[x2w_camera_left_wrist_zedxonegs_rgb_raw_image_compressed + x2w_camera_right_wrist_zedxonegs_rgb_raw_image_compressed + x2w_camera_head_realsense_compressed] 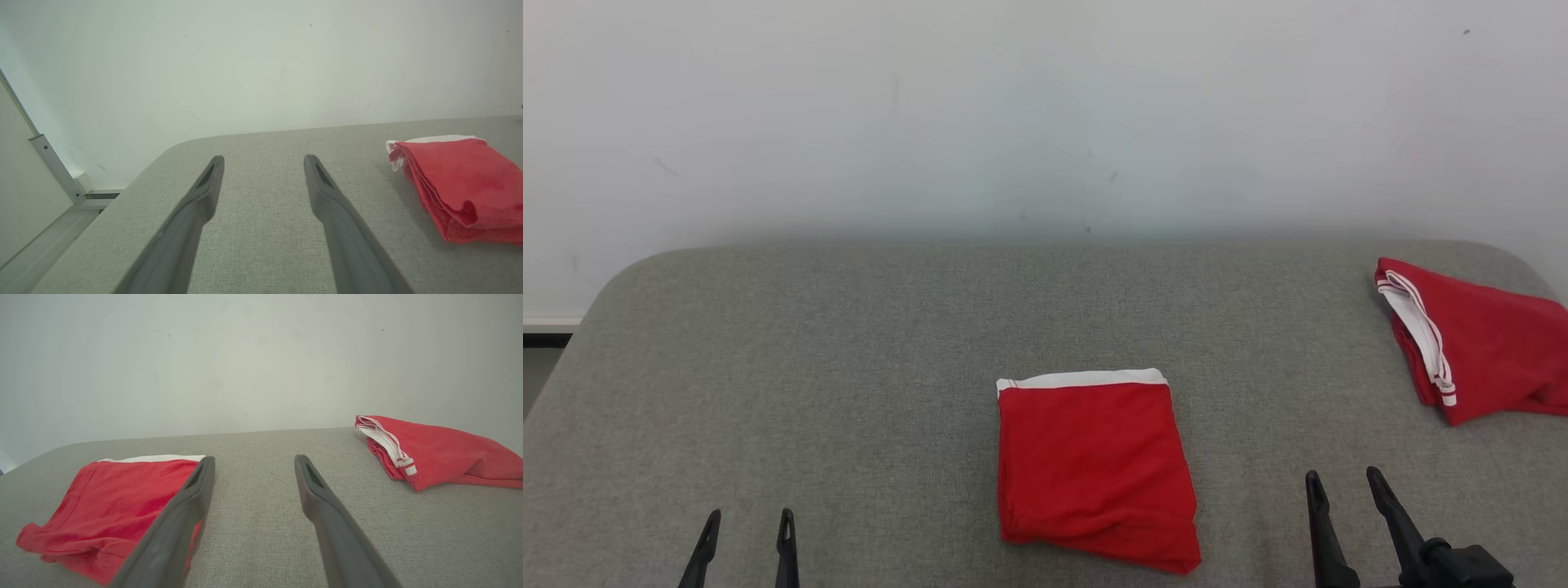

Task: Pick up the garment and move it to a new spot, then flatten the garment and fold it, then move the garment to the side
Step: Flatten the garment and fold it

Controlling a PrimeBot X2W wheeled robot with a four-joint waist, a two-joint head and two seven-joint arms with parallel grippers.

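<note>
A red garment [1094, 469] with a white waistband lies folded into a neat square on the grey table [849, 367], near the front centre. The left wrist view has the same garment [461, 188] at its right, and the right wrist view has the garment [106, 510] at its left. My left gripper [747, 523] stands open at the lower left, well left of the garment, nothing between its fingers. My right gripper [1343, 478] stands open at the lower right, a short way right of the garment, holding nothing.
A second red garment [1478, 343] with white striped trim lies folded at the table's far right edge, also in the right wrist view [433, 451]. A pale wall rises behind the table. The table's rounded left corner [179, 145] drops to the floor.
</note>
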